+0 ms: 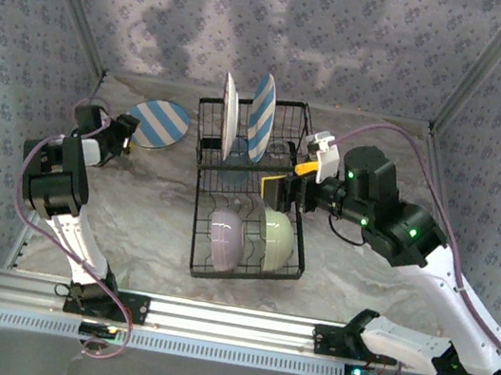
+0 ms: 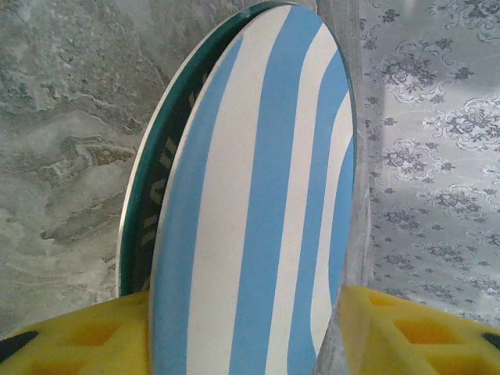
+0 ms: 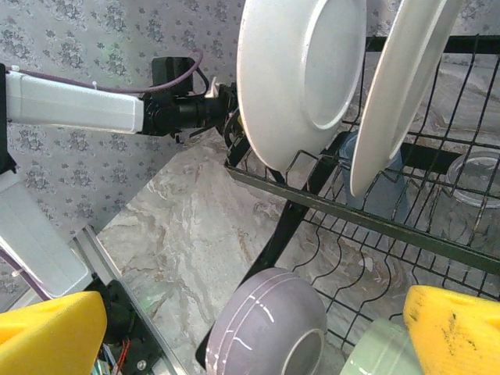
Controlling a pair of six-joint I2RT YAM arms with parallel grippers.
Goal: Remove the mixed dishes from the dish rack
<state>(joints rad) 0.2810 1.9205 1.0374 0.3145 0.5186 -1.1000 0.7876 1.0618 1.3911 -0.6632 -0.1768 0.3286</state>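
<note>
- The dish rack stands in the middle of the desk, between the two arms.
- In its far section two plates stand upright in the slots, side by side: a white plate on the left and a blue-and-white striped plate just right of it.
- In the right wrist view, the white plate shows its underside. A translucent blue cup is behind the lower edges of the two plates, inside the rack.
- In the near section, a lavender bowl and a pale green bowl sit next to each other on their sides, with the lavender one on the left.
- A second striped plate is outside the rack, on the desk at the far left.
- The left gripper is at this plate's near-left edge. In its wrist view the yellow fingers stand apart on both sides of the plate — they are not pressed together on it, so this gripper is open.
- The right gripper hovers at the right side of the rack, over the near section. Its yellow fingers are spread wide with nothing between them — the two bowls lie below.
</note>
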